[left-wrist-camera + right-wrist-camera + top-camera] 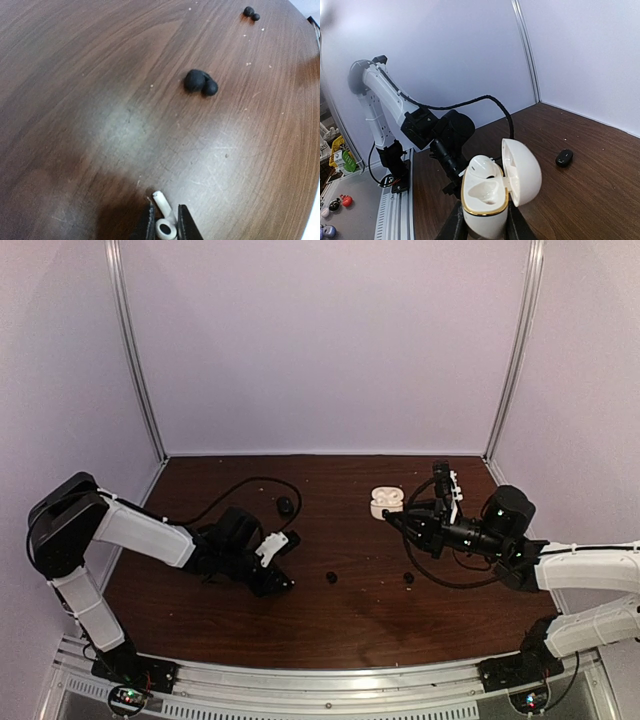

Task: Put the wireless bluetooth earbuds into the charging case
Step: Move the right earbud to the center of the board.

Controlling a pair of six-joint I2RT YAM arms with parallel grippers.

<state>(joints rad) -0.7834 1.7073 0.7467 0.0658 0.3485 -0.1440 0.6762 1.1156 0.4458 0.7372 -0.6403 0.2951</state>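
Observation:
My left gripper (165,216) is shut on a white earbud (161,201), whose short stem pokes out over the wooden table; in the top view this gripper (281,581) is low at the left-centre. My right gripper (483,222) is shut on the open white charging case (485,210), which it holds above the table with the lid (522,171) swung back. One white earbud (484,167) sits in one slot and the other slot (485,190) is empty. From above, the case (385,502) shows at the right gripper (392,517). Two black earbuds (331,578) (408,579) lie between the arms.
A small closed black case (286,505) lies on the table behind the left gripper, also seen as the black case (564,157) in the right wrist view. Cables loop over the table near both arms. Pale walls enclose the back and both sides.

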